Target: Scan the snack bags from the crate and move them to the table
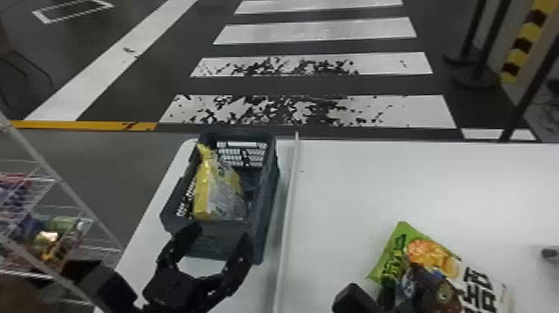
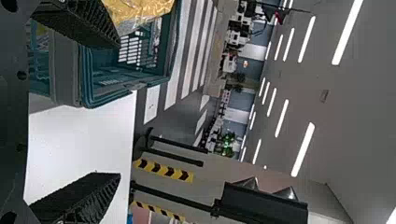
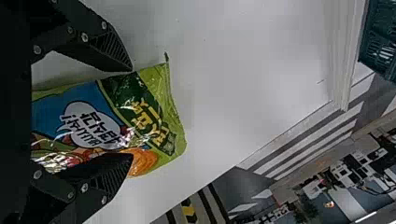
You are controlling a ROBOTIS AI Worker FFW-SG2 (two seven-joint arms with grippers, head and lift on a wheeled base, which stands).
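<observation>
Green bag (image 1: 436, 254) cut off @ head view btm.

Left black jaws (image 1: 219, 233) parted and pointing forward, right jaws (image 1: 354, 297) likewise spread.

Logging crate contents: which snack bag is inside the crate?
The yellow bag: it sits within the crate walls, while the green one is outside, at the right gripper.
</observation>
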